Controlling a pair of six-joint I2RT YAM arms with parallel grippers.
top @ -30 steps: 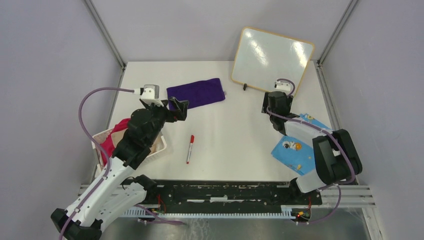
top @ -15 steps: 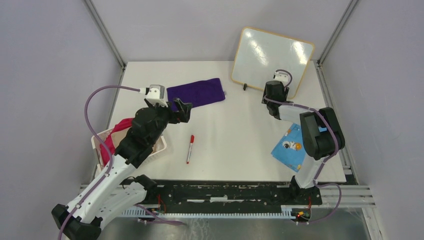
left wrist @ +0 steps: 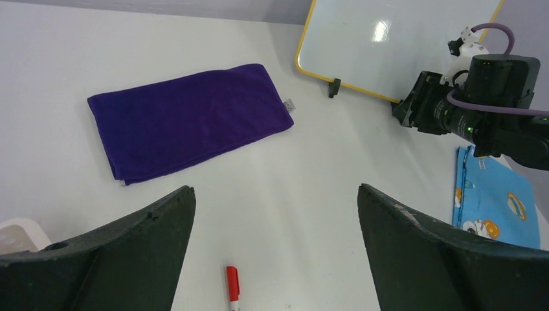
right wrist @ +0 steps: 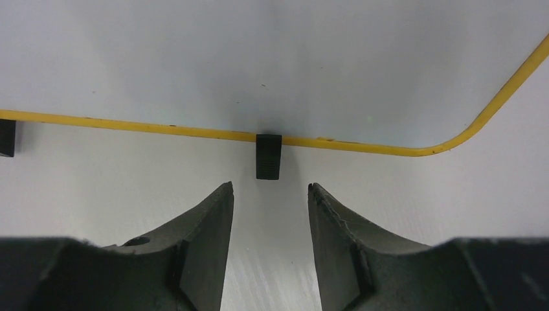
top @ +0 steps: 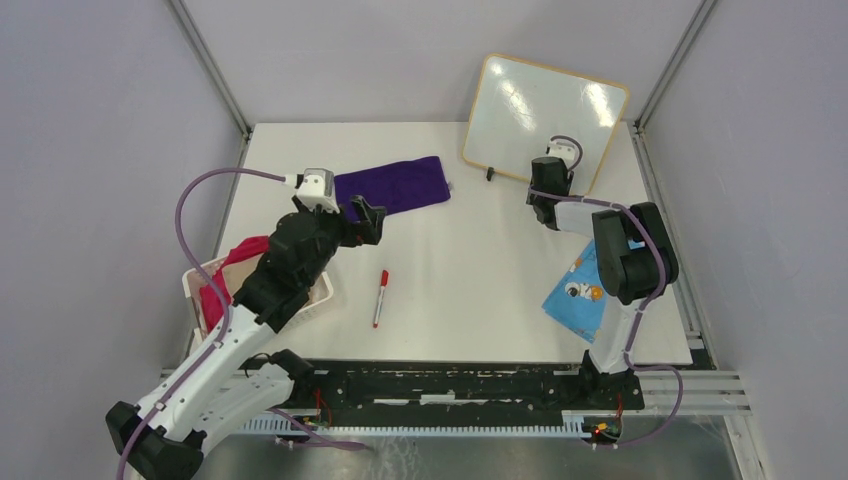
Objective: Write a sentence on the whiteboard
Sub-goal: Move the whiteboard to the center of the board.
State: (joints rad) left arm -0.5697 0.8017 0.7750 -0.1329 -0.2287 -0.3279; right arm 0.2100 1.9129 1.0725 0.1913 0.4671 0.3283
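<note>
Where the tabletop reaches its far right corner, I see the whiteboard standing tilted on black feet, its face glossy plain white inside a thin yellow frame. My right tool, narrowly parted and empty, sits just short of its lower edge, facing one foot. My left tool gapes wide over the open middle, between the purple cloth and the red marker.

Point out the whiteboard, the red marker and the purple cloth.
whiteboard (top: 540, 105), top external view, middle of its white face.
red marker (top: 380, 298), top external view, middle of its barrel.
purple cloth (left wrist: 189, 120), left wrist view, centre of the fabric.
</note>
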